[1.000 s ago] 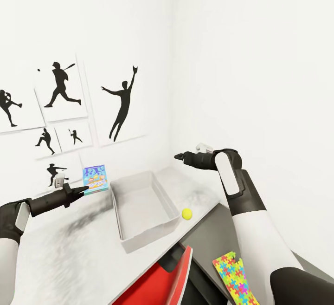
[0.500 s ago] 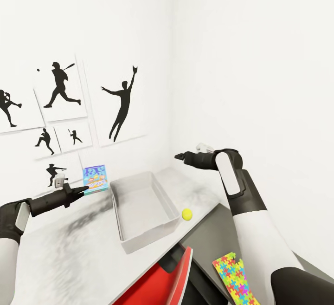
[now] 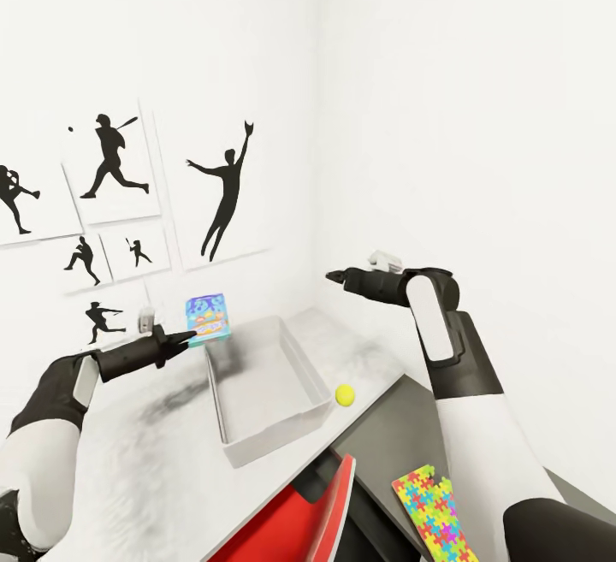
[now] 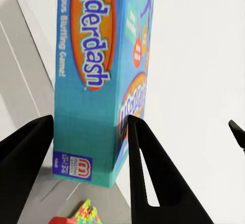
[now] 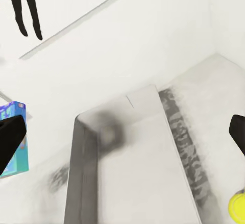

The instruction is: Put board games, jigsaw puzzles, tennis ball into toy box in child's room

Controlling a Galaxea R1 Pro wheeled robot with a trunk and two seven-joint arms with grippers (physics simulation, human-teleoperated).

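Note:
A blue board game (image 3: 208, 319) with white lettering hangs upright just above the far left corner of the light grey toy box (image 3: 226, 430). My left gripper (image 3: 190, 338) is shut on its lower edge. The left wrist view has the game (image 4: 97, 81) clamped between both black fingers (image 4: 25, 152). The tennis ball (image 3: 345, 393) lies on the white table (image 3: 120, 468) right of the box. My right gripper (image 3: 335, 278) hovers open and empty above the box's far right, looking down into the toy box (image 5: 84, 147) and at the tennis ball (image 5: 237, 208). A jigsaw puzzle (image 3: 432, 511) lies on the lower dark side unit.
A red chair (image 3: 321, 511) stands tucked against the table's front edge. White walls meet in a corner just behind the toy box. The left wall carries black baseball silhouettes (image 3: 224, 194). The dark grey side unit (image 3: 402, 425) joins the table on the right.
My left arm has carried the blue board game to the right and upward, from beside the toy box to over its far left corner. The right arm rose slightly.

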